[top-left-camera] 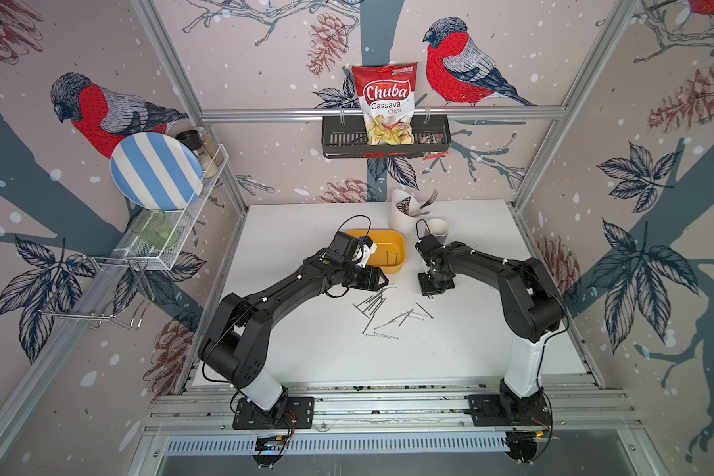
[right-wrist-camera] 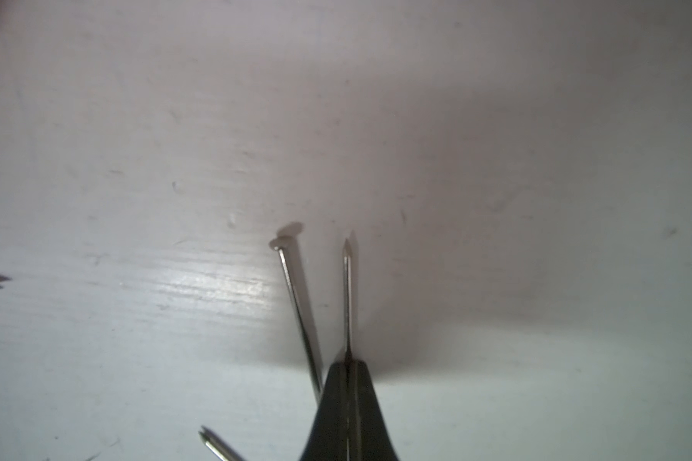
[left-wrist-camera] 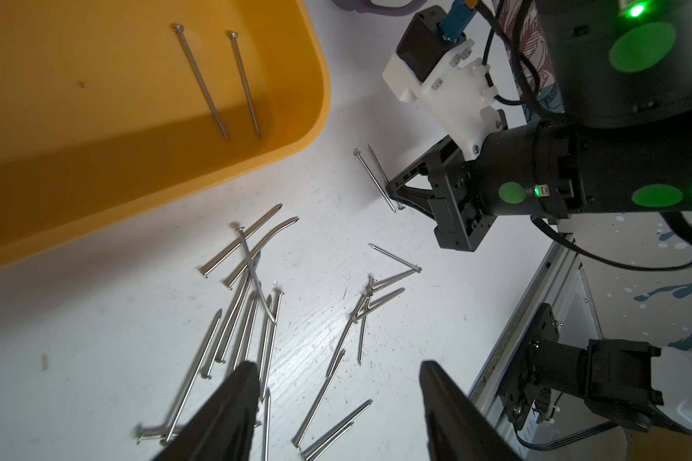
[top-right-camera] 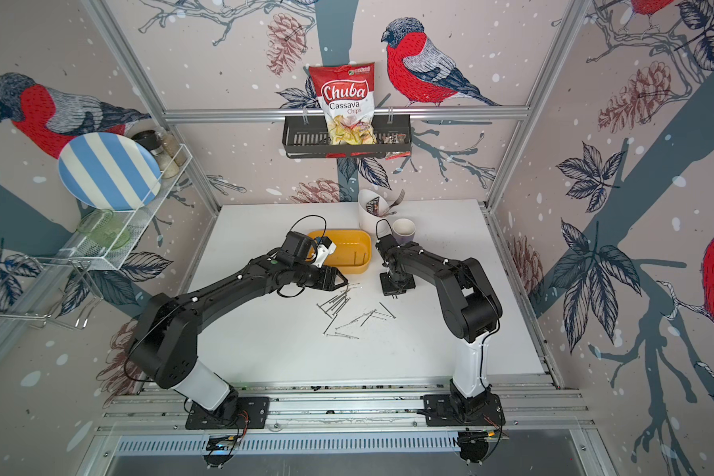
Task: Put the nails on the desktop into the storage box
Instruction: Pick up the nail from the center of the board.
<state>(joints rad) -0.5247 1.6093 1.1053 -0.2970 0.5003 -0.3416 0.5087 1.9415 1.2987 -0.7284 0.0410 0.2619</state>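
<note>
Several nails [top-left-camera: 374, 306] [top-right-camera: 337, 306] lie scattered mid-desktop [top-left-camera: 470, 329], some in a loose bundle [left-wrist-camera: 248, 311]. The yellow storage box [top-left-camera: 382, 246] [top-right-camera: 349, 246] [left-wrist-camera: 96, 119] stands just behind them with two nails [left-wrist-camera: 216, 80] on its floor. My left gripper [top-left-camera: 382, 280] [left-wrist-camera: 338, 371] hovers open over the pile's far end, nothing between its fingers. My right gripper [top-left-camera: 429, 293] [left-wrist-camera: 390, 189] points down at the table right of the box. It is shut [right-wrist-camera: 348, 363] on one nail [right-wrist-camera: 347, 299], whose tip pokes out. A second nail [right-wrist-camera: 296, 311] lies beside it, passing behind the fingers.
A white cutlery holder [top-left-camera: 402, 216] with a fork and a pale mug [top-left-camera: 437, 230] stand behind the right gripper. A black wire basket [top-left-camera: 339, 138] with a chips bag hangs on the back wall. A wire rack with a striped plate [top-left-camera: 157, 171] hangs at left.
</note>
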